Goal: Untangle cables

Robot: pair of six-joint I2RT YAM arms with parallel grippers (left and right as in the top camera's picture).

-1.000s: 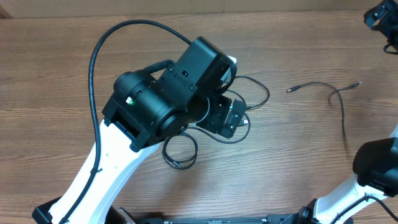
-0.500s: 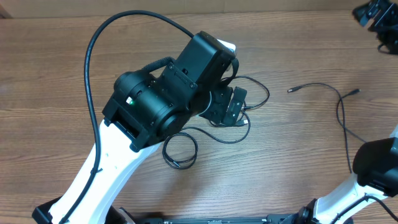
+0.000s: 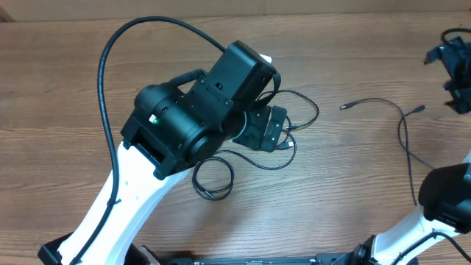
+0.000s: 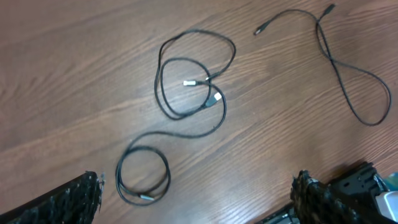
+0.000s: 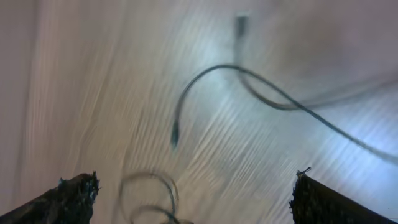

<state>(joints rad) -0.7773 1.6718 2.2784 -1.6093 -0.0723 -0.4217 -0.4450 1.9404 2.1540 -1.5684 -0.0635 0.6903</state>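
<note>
Two robot arms work over a brown, wood-grain worktop (image 3: 66, 88) with a dull sheen. From overhead, the worktop fills nearly the whole view. A paler tan strip runs along its far edge, and nothing more of the room can be made out.

A tangle of cables (image 4: 193, 82), thin and black with silver-tipped plugs, lies near the middle of the worktop. It forms two overlapping loops, with one strand trailing down to a smaller coil (image 4: 144, 198). From overhead, the bulky black and white left arm (image 3: 184, 125) covers part of this tangle. The left tool (image 3: 266, 129) hangs above it, fingers spread wide with nothing between them.

A loose cable (image 3: 375, 99) lies well apart to the right, bent into a long narrow loop. The right tool (image 3: 452, 66) sits at the far right edge, also spread wide and holding nothing. Its wrist camera view is blurred and washed pale, showing only cable curves on wood grain.
</note>
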